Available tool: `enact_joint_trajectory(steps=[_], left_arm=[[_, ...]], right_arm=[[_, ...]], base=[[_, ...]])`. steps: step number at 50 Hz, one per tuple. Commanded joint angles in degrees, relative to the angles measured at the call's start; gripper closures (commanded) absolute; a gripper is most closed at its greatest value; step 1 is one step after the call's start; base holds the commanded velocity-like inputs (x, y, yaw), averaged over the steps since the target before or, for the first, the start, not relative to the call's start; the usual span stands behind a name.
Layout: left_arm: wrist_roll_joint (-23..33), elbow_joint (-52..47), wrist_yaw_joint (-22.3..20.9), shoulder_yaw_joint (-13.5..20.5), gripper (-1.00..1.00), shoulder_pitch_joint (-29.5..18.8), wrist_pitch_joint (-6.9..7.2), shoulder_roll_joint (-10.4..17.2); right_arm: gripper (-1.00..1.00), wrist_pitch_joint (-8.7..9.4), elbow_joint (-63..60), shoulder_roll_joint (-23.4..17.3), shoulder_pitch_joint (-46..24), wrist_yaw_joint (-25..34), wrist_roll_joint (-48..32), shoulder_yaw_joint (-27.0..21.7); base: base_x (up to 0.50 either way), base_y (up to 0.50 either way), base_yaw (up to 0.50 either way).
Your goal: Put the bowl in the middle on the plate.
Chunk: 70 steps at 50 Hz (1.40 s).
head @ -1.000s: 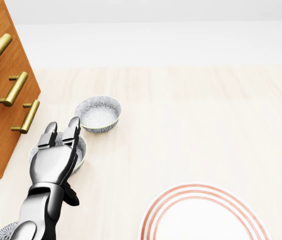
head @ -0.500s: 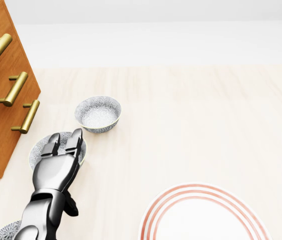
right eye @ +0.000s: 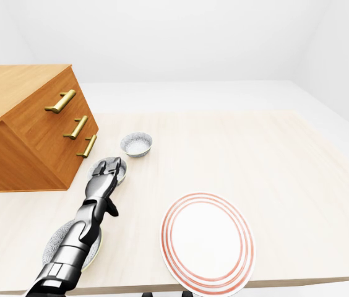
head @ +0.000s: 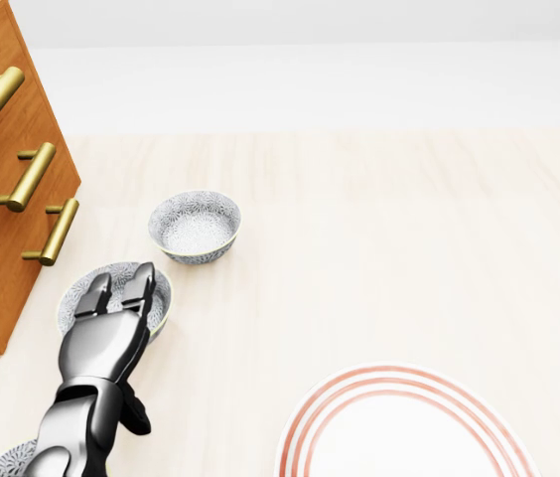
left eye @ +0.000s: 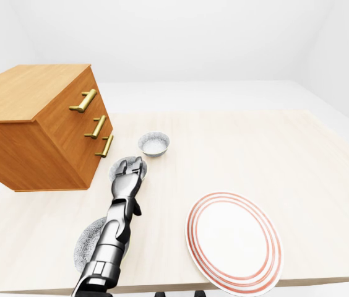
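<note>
Bare tabletop (head: 359,248) right of middle bowl (head: 72,303); cabinet (head: 2,219) close left.

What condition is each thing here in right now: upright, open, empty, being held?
Middle bowl: upright on the table, empty, not gripped.
Far bowl: upright, empty, untouched.
Near bowl: upright, partly hidden under the arm.
Plate: flat, empty.
Chest of drawers: all three drawers shut.
Left hand: open, fingers stretched over the middle bowl.
Right hand: not in view.
</note>
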Motion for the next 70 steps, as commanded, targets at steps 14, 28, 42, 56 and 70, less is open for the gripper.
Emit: enact_joint_trajectory(steps=[14,28,42,56,70], left_arm=[[-2.52,5.87,1.24,0.09,-1.0,-2.34,0.0,1.04],[-4.93,12.86,3.78,-0.12,-1.0,-4.86,0.0,1.14],[-6.09,18.35,4.96,-1.36,-1.0,-6.7,0.0,1.5],[-5.07,21.75,3.83,-2.22,-1.0,-8.08,0.0,1.19],[-5.88,25.35,4.77,-2.41,-1.0,-9.6,0.0,1.11]], right_arm=[[-1.0,0.0,-0.11,-0.13,-0.04,-0.13,0.24,-0.27],[-1.0,0.0,-0.04,-0.15,-0.09,-0.13,0.12,-0.17],[-1.0,0.0,0.19,-0.02,-0.06,-0.07,-0.03,0.04],[-1.0,0.0,0.23,-0.16,-0.06,-0.22,0.17,-0.04],[-1.0,0.0,0.28,-0.27,0.03,-0.13,0.45,-0.37]], base=[[0.0,0.0,0.0],[0.0,0.0,0.0],[0.0,0.0,0.0],[0.0,0.0,0.0],[0.0,0.0,0.0]])
